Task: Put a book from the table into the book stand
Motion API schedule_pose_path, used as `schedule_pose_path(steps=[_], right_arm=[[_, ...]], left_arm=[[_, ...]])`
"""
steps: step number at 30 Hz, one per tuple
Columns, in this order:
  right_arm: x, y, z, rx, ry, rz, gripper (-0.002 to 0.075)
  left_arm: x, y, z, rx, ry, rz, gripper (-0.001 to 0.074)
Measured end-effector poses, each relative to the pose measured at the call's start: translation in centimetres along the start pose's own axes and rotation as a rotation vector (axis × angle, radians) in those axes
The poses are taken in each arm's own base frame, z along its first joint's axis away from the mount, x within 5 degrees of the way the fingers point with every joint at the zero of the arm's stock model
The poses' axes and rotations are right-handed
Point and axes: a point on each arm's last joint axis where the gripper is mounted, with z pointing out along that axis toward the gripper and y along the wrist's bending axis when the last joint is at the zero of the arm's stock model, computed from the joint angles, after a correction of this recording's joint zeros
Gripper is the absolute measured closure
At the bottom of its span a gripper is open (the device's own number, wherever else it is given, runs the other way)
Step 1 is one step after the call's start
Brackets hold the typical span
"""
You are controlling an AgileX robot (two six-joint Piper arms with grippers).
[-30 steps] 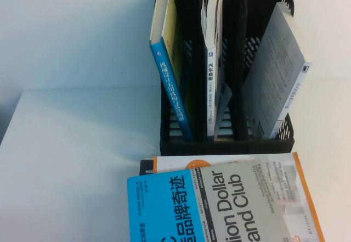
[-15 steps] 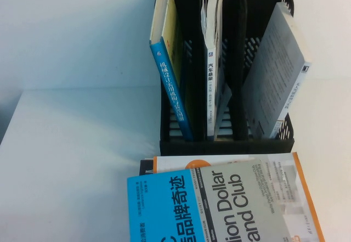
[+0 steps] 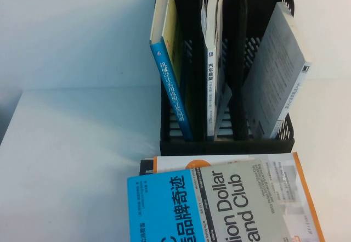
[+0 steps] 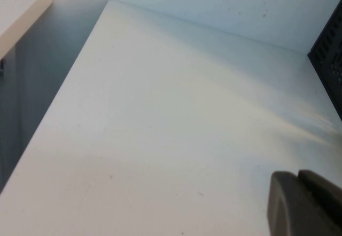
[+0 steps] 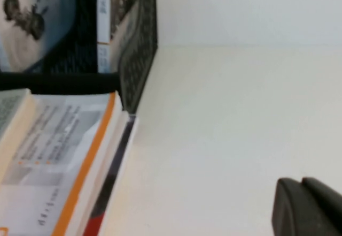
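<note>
The black book stand [image 3: 226, 145] stands at the back of the white table [image 3: 71, 159]. The thick white book with the pale grey back cover [image 3: 277, 72] leans in the stand's right slot. A blue-spined book [image 3: 171, 83] leans in the left slot and a white-spined book [image 3: 211, 66] stands in the middle slot. Neither gripper shows in the high view. My left gripper [image 4: 299, 180] is shut and empty over bare table left of the stand [image 4: 331, 48]. My right gripper [image 5: 302, 185] is shut and empty over bare table right of the stand [image 5: 136, 54].
A stack of books lies in front of the stand: the blue-and-grey "Dollar Club" book [image 3: 219, 209] on top, an orange-edged book [image 3: 305, 198] under it. The stack also shows in the right wrist view [image 5: 59, 150]. The table's left edge [image 4: 48, 123] drops off.
</note>
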Motion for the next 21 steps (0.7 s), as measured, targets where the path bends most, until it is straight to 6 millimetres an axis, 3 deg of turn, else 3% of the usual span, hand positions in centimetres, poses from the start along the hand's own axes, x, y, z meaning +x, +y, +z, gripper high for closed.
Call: schedule_pose_path(steps=[9,21], right_arm=[[0.42,-0.99,-0.2,0.178,0.056,0.046,0.0728],[0.42,-1.08,-0.22,0.194,0.057,0.036,0.0728]], left_arm=[[0.0,0.0,0.0,0.0,0.0,0.0,0.0737],[0.0,0.0,0.0,0.0,0.0,0.0,0.0737]])
